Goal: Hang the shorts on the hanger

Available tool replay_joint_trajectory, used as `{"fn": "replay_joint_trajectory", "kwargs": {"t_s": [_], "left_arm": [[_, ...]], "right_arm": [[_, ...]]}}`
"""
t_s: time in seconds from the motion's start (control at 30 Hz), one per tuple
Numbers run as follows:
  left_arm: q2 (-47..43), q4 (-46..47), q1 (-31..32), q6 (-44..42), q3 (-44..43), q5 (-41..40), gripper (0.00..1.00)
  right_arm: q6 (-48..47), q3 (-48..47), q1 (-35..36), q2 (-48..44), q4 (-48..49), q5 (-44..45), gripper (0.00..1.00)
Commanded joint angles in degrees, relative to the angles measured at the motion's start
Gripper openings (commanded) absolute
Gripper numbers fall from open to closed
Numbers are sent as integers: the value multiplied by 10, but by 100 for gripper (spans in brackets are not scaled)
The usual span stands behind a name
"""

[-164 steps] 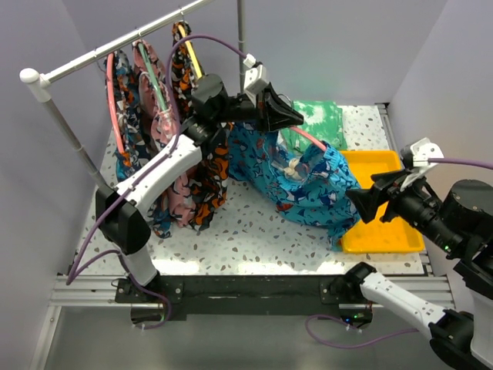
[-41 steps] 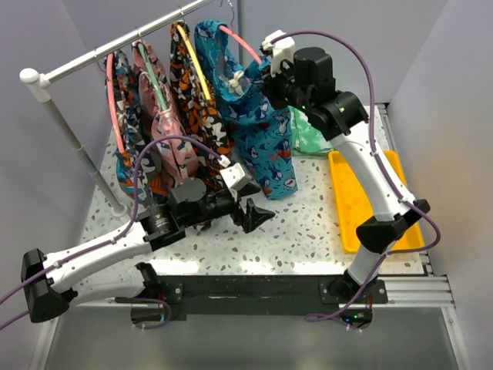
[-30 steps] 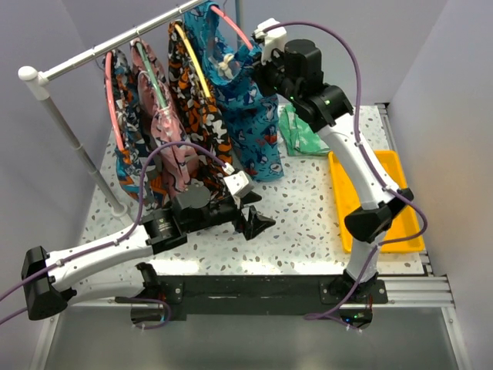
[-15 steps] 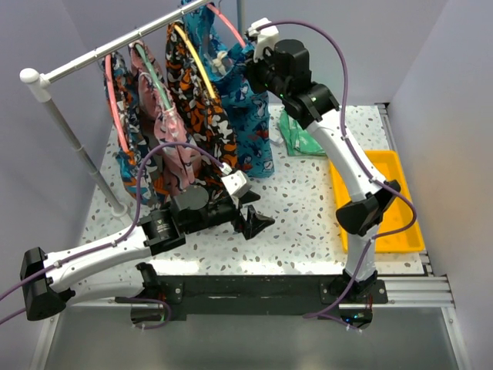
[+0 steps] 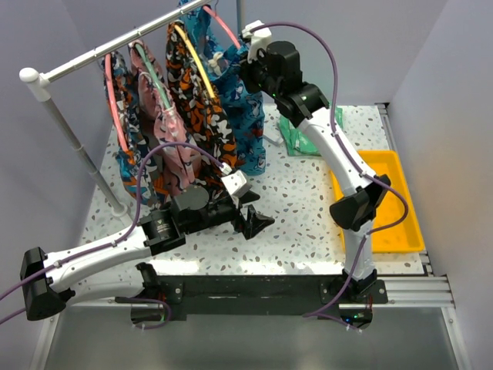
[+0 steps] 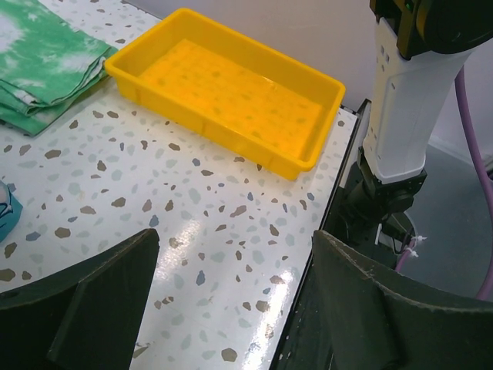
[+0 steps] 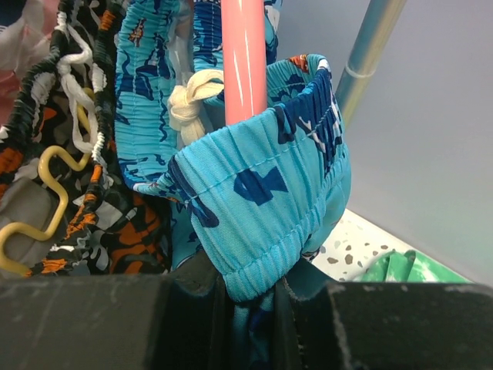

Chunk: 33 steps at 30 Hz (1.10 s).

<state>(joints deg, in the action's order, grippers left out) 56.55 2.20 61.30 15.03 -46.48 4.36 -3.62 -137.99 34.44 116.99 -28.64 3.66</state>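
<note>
The shorts (image 7: 262, 204) hang on the hanger (image 7: 244, 54) up at the rail (image 5: 92, 54), their waistband pinched in the narrow right claw (image 7: 253, 308). The left claw (image 6: 231, 285) hovers well above the counter (image 6: 154, 200), wide and holding nothing, with the yellow tray (image 6: 231, 100) beyond it.

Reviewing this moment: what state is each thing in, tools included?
shorts: draped over the hanger, lifted up by the rail, waistband pinched.
hanger: inside the shorts' waistband; whether hooked on the rail, cannot tell.
right tool: shut on the shorts.
left tool: open, empty, well above the table.
yellow tray: empty.
green cloth: folded, flat on the table.
</note>
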Motion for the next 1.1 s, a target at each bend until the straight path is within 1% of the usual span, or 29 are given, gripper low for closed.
{"fn": "replay_joint_trajectory", "kwargs": {"t_s": [0.0,0.03,0.13,0.17,0.23,0.27,0.3,0.33,0.37,0.43,0.47,0.53,0.57,0.6,0.63,0.67,0.73,0.77,0.8,0.83,0.87,0.93,0.97,1.03,1.07], "left_arm": [[-7,18,5,2,-5,-10,85],[-7,18,5,2,-5,-11,86],[-5,18,6,4,-5,-16,86],[-6,18,6,4,-6,-16,87],[-4,18,6,4,-8,-22,87],[-3,18,6,4,-9,-23,88],[-2,18,6,4,-12,-23,88],[2,17,7,4,-12,-23,88],[5,16,6,3,-16,-25,88],[12,11,6,2,-19,-30,89],[15,7,7,2,-24,-39,90],[23,-3,6,2,-29,-42,91],[27,-4,6,5,-29,-62,93],[29,-6,6,7,-31,-68,94],[34,-7,6,9,-30,-73,96],[37,-7,6,16,-29,-84,100],[48,-7,6,21,-27,-89,100],[52,-6,6,29,-27,-95,100],[58,-5,6,36,-27,-99,100],[69,-5,6,41,-27,-101,100],[76,-6,6,53,-26,-107,100],[92,-4,7,64,-17,-115,100],[96,-3,7,77,-11,-121,100],[106,14,7,86,12,-135,100],[107,22,7,93,21,-137,100]], "right_arm": [[6,6,2,-30,84,16,1],[8,12,2,-35,84,19,15],[18,39,2,-62,90,19,36],[21,48,2,-69,87,19,52],[32,61,2,-95,85,20,60],[33,77,2,-106,84,21,66],[53,90,2,-119,85,21,70],[60,105,2,-150,87,27,73],[68,144,2,-167,96,37,81],[92,188,2,-207,106,45,86],[100,230,3,-246,111,50,88],[128,274,2,-290,112,74,95],[136,323,2,-334,115,75,97],[151,350,2,-358,115,83,99],[164,376,2,-379,115,89,99],[176,434,2,-403,115,91,99],[214,494,2,-470,115,95,99],[230,556,2,-490,119,99,99],[262,587,2,-531,119,99,99],[278,620,2,-549,124,87,99],[310,685,2,-565,130,80,99],[338,746,2,-609,134,58,99],[352,800,2,-620,135,53,99],[384,847,3,-647,136,43,99],[392,886,2,-654,134,38,99]]}}
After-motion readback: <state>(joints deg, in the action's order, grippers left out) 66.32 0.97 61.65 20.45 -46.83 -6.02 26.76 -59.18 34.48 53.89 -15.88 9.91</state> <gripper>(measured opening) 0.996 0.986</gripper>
